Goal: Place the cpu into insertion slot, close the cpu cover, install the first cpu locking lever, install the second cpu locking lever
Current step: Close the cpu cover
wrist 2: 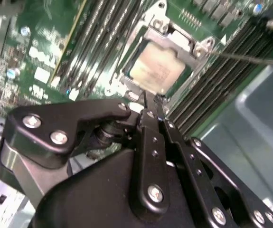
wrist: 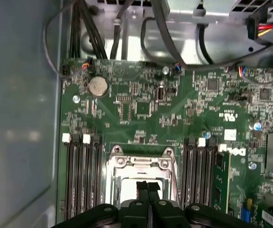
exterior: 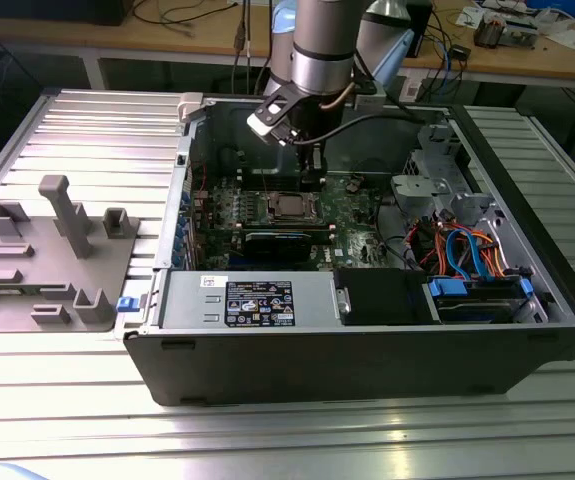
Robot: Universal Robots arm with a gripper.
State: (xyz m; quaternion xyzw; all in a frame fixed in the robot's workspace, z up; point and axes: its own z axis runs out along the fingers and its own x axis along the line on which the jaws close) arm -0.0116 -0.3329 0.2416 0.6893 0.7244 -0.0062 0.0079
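Black pincer (wrist 2: 156, 102) closed, fingertips pressed together, nothing gripped, just beside silvery-grey square cpu (wrist 2: 156, 71). Cpu seated in silver-rimmed insertion slot (wrist 2: 119, 83), centre of exterior view; thin silvery frame cpu cover (wrist 2: 174, 40) lying over it.

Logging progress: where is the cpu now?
In the second wrist view the cpu sits in the insertion slot, framed by the cpu cover, between memory slot banks, the gripper at its edge.
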